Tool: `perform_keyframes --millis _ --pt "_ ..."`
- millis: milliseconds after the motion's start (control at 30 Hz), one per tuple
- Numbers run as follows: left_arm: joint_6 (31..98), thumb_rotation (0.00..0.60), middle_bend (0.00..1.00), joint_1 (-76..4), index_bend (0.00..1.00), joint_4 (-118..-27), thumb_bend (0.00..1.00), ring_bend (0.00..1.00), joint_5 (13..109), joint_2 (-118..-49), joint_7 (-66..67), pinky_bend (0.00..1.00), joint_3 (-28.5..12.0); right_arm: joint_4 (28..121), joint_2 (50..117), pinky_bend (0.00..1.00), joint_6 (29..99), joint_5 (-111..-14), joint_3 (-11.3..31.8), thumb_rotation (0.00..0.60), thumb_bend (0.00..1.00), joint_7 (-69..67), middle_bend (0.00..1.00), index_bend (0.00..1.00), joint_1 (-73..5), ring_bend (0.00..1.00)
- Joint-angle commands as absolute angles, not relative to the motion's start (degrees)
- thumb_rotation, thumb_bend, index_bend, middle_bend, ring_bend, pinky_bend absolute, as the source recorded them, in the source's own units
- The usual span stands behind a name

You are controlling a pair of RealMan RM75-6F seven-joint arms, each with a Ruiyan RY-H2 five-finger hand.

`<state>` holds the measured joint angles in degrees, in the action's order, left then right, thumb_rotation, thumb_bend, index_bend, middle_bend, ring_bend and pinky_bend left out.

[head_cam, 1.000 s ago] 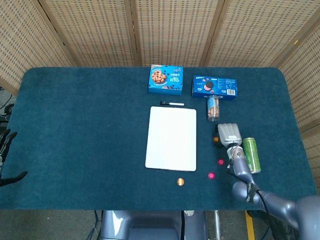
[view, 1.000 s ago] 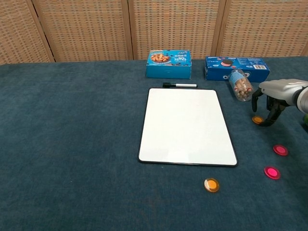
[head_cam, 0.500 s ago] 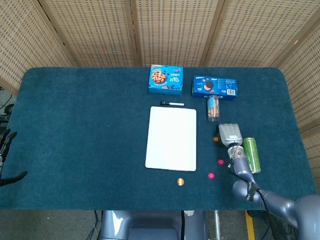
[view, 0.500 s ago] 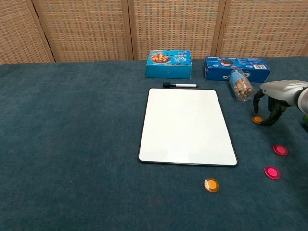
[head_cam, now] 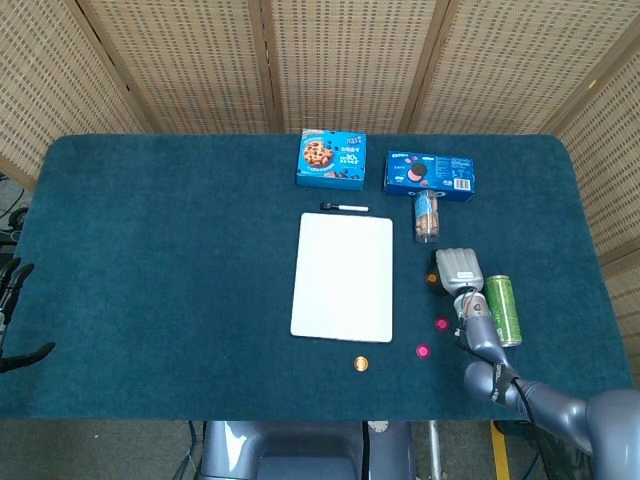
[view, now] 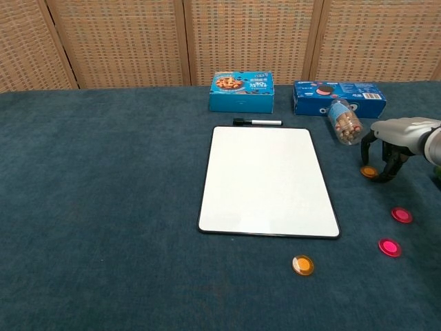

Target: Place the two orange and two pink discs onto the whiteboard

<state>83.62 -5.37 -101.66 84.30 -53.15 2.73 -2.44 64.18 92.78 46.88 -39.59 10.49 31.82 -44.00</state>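
Observation:
The whiteboard [head_cam: 342, 275] [view: 267, 181] lies bare at the table's middle. One orange disc [view: 370, 172] [head_cam: 432, 279] sits on the cloth to the board's right, and my right hand [view: 393, 138] [head_cam: 458, 268] arches over it, thumb on one side and fingers on the other, with gaps showing. The other orange disc [view: 302, 265] [head_cam: 361, 363] lies in front of the board's near right corner. Two pink discs [view: 402, 214] [view: 389, 247] lie right of the board, nearer me. My left hand [head_cam: 12, 300] hangs off the table's left edge with its fingers spread, holding nothing.
A black marker [view: 257, 122] lies along the board's far edge. Behind it stand a blue cookie box [view: 241, 92] and a blue Oreo box [view: 337, 97], with a biscuit tube [view: 343, 122] on its side. A green can [head_cam: 502, 309] lies beside my right wrist.
My right hand has settled very slightly over the orange disc. The discs and the board have not moved.

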Motion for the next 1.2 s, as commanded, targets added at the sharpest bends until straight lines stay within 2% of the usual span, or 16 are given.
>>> perform_keyframes --millis 33,367,633,933,1200 --pt "83.59 0.6 0.0 -5.37 0.0 -101.63 0.0 0.0 84.26 -53.13 2.66 0.0 -2.45 63.97 92.9 1.0 46.73 -39.5 10.38 0.6 0.31 31.79 0.99 0.44 -44.02 1.0" --pt "83.75 0.6 0.0 -5.31 0.0 -101.7 0.0 0.0 84.44 -53.11 2.67 0.0 -2.39 63.9 92.97 1.0 46.42 -39.49 10.51 0.6 0.31 30.95 0.99 0.56 -44.06 1.0" --pt "83.62 0.6 0.0 -5.33 0.0 -101.71 0.0 0.0 84.39 -53.0 2.48 0.0 -2.37 64.31 92.64 1.0 46.76 -39.82 10.54 0.6 0.34 30.67 0.99 0.57 -44.04 1.0" --pt "83.59 0.6 0.0 -5.3 0.0 -101.79 0.0 0.0 84.56 -52.38 1.06 0.0 -2.36 74.27 88.38 1.0 50.63 -39.83 13.5 0.6 0.34 33.49 0.99 0.57 -46.47 1.0" --pt "83.37 0.6 0.0 -5.46 0.0 -101.23 0.0 0.0 84.74 -52.3 0.41 0.0 -2.37 82.89 89.42 1.0 56.1 -30.95 17.43 0.6 0.34 44.21 0.99 0.57 -53.83 1.0"
